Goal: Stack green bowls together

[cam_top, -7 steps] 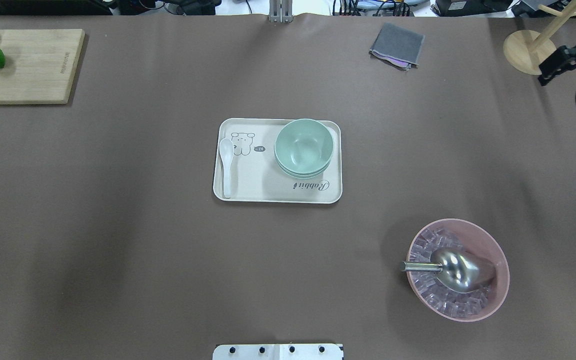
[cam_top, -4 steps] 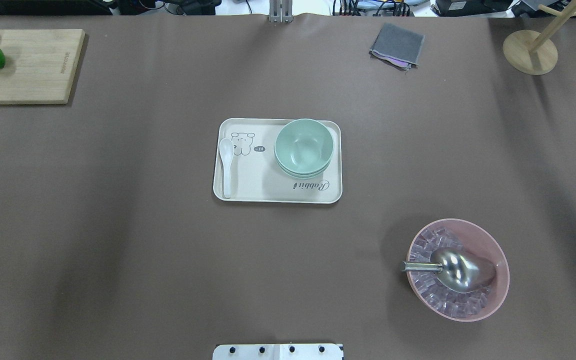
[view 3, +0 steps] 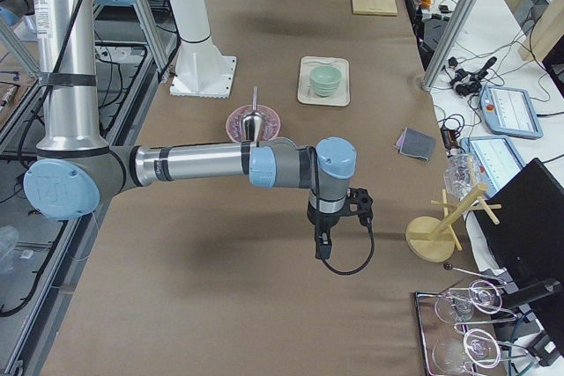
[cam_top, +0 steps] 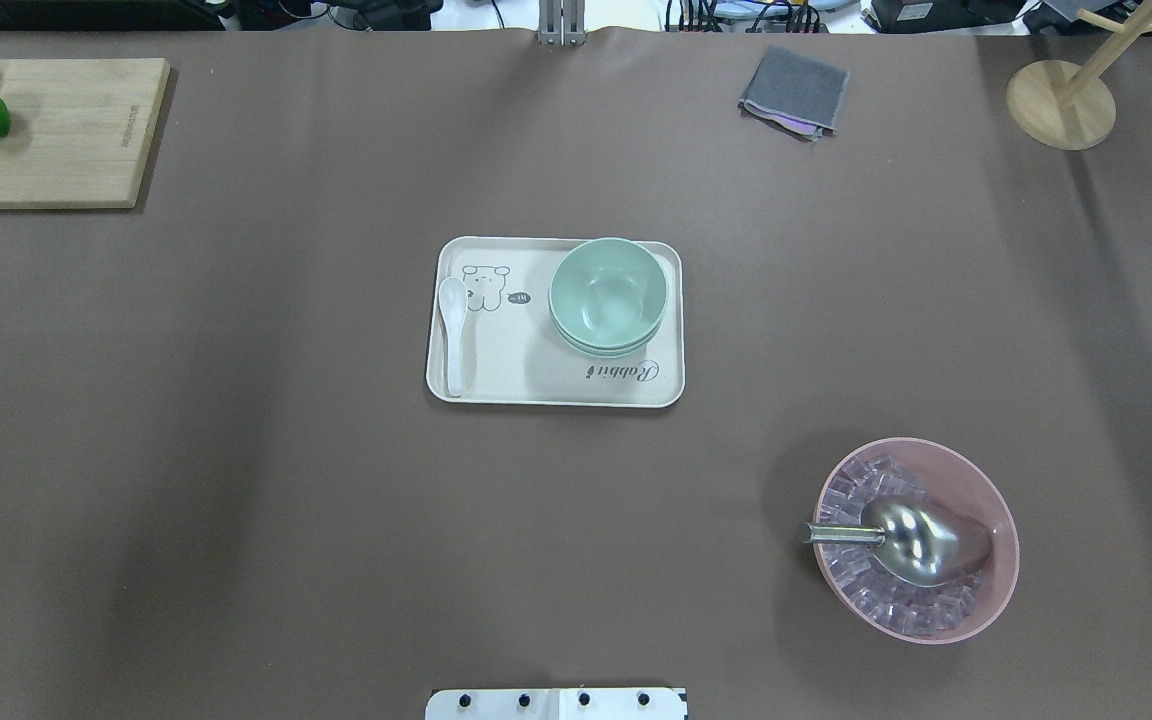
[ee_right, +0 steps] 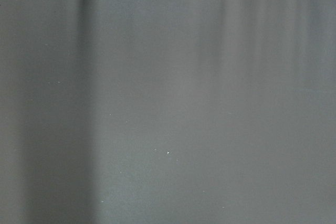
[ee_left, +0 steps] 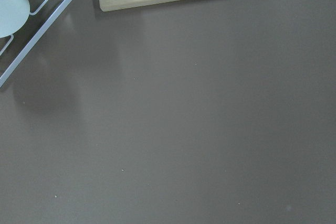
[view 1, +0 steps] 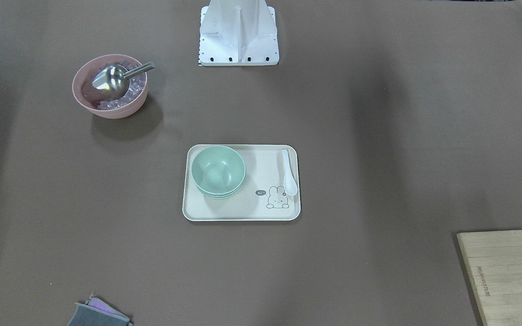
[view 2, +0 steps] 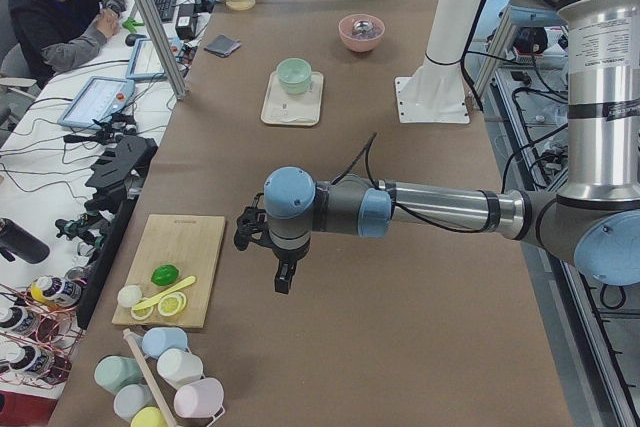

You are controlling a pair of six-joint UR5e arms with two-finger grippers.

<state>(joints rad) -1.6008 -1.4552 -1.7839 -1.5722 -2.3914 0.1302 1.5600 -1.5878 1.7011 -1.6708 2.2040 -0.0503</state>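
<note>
Your left gripper (view 2: 284, 279) hangs at lower centre of the left side view, your right gripper (view 3: 322, 248) mid-frame in the right side view. You cannot tell whether either is open. Both are well apart from the green bowls (cam_top: 606, 295), nested on the tray (cam_top: 496, 385) at centre frame. The stack looks finished, so hold clear and don't nudge it.
</note>
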